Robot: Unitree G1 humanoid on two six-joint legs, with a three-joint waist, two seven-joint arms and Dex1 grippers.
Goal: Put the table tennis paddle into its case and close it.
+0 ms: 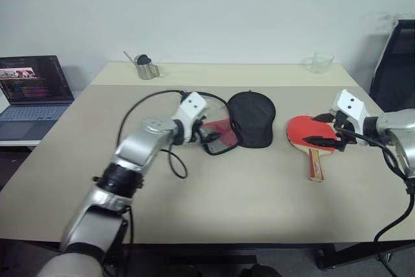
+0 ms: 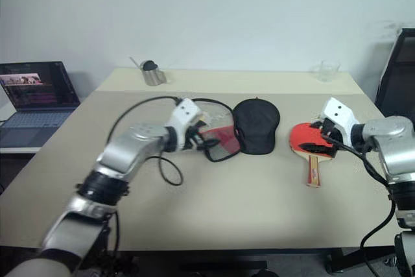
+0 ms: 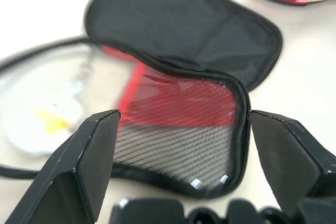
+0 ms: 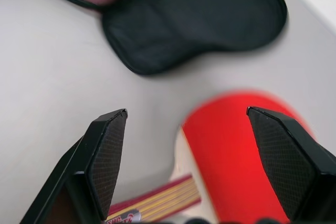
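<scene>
On the near stretch of the table (image 1: 214, 212) nothing but bare beige top lies in front of the arms. A little farther in, the table tennis paddle (image 1: 312, 135) lies flat on the right side, red face up, its pale handle pointing back toward the robot. The right gripper (image 1: 329, 139) hovers over the red face with its fingers (image 4: 107, 156) spread wide and nothing between them; whether a fingertip grazes the rubber is hard to tell. At about the same depth, left of centre, the left gripper (image 1: 206, 133) is also wide apart and empty, poised at the case (image 1: 241, 121). The case lies unzipped and folded open: its red half with the mesh pocket toward the left gripper, its black half beside it toward the paddle, clear of it. Farther back stand a metal cup (image 1: 146, 67) and a clear glass (image 1: 321, 63). A laptop (image 1: 32, 95) sits off to the left.
</scene>
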